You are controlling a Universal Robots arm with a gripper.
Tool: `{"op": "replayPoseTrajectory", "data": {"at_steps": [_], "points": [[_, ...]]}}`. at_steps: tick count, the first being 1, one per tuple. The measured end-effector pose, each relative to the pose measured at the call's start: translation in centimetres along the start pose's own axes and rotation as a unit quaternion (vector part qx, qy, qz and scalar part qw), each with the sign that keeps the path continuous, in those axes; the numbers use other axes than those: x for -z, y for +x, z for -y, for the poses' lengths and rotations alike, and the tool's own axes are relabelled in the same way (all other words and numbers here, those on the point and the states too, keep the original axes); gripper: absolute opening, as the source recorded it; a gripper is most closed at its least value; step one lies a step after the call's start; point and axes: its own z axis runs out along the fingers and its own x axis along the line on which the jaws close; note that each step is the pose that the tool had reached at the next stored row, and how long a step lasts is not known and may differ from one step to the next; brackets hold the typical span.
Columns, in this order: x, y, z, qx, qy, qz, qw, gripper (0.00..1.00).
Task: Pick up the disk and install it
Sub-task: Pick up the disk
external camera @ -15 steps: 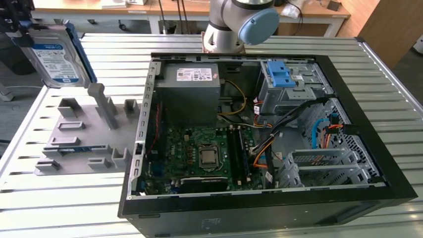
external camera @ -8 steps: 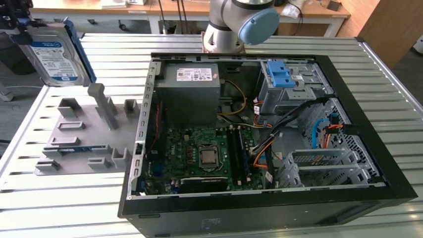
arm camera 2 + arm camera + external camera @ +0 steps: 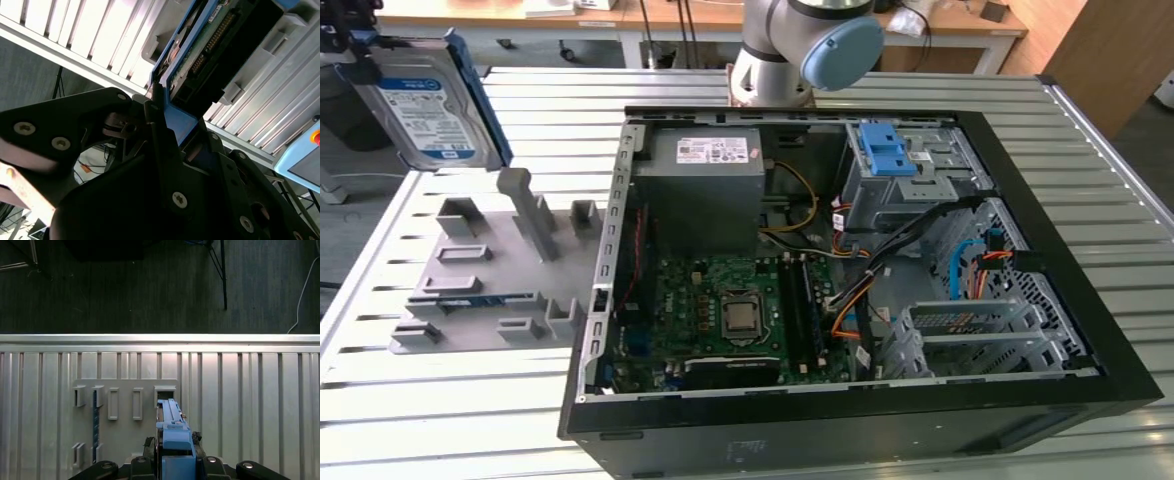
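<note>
The slatted metal table (image 3: 467,410) lies beneath the gripper (image 3: 176,462). The open computer case (image 3: 854,430) sits on it, well apart from the gripper toward the exterior view's right. The grey slotted fixture (image 3: 474,265) lies directly below the gripper. The disk (image 3: 434,100) is held on edge, clear of the table and above the fixture. The gripper is clamped on the disk's blue carrier frame, one finger on each side.

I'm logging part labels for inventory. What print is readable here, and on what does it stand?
The disk, white-and-blue label: print too small to read.
The white sticker on the grey power-supply box: too small to read.
No text here can be quoted.
</note>
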Motion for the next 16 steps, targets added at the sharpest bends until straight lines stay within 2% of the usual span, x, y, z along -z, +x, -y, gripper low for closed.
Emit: {"op": "replayPoseTrajectory", "data": {"at_steps": [16], "points": [[1.25,0.01,-0.03,0.0,0.0,0.0002,1.0,0.36]]}}
